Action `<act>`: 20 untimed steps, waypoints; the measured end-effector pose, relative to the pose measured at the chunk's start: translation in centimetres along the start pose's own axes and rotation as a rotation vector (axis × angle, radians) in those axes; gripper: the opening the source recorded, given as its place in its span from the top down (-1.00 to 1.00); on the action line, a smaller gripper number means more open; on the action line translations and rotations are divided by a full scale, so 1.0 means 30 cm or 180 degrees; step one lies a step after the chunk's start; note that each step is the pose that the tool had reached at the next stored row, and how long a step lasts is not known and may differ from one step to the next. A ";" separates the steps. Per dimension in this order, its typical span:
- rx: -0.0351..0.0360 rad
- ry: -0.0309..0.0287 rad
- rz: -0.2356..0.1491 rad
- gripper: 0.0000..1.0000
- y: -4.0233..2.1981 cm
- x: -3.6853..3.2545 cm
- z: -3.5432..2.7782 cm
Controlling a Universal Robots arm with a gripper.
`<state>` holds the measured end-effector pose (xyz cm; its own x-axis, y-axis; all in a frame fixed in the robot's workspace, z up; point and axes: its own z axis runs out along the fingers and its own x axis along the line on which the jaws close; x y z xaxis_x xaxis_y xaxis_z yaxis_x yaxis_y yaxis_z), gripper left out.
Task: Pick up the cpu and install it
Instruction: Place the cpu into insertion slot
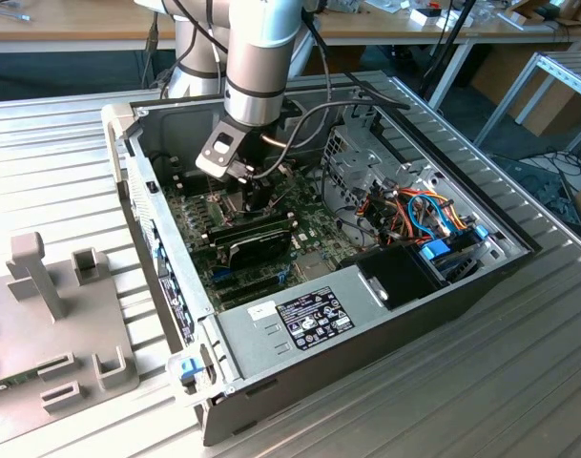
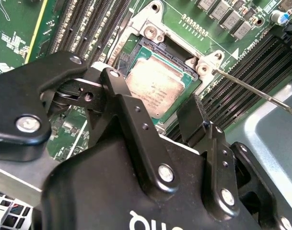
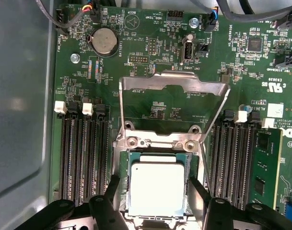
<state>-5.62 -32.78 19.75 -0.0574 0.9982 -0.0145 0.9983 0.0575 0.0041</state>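
On ridged tabletop (image 1: 519, 382), open-topped case (image 1: 300, 382). Reaching down into it, arm (image 1: 261, 57). Inside, green motherboard (image 3: 155, 38) flat on the case floor. Along both sides of the socket (image 2: 157, 48), rows of black memory slots (image 3: 83, 158). Beside the socket, metal frame (image 3: 174, 86) swung open, tilted back over the board. Low over the socket, pincer (image 3: 154, 184) released, fingers (image 3: 112, 194) spread to either side of cpu (image 3: 157, 189), thin gap at each edge in the first wrist view. Seated flat and square in the socket, cpu, silver-grey top up, touched by neither finger.

Robot arm (image 1: 261, 67) over motherboard (image 1: 199, 224), open case (image 1: 385, 372)
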 end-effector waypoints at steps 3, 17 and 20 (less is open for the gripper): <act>0.0000 0.0000 -0.0001 -0.36 0.000 0.002 0.000; 0.0000 0.0000 -0.0001 -0.13 0.001 0.003 -0.003; 0.0000 0.0000 -0.0001 -0.13 0.000 0.002 -0.007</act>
<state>-5.61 -32.71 19.96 -0.0577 0.9982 -0.0146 0.9983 0.0577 0.0039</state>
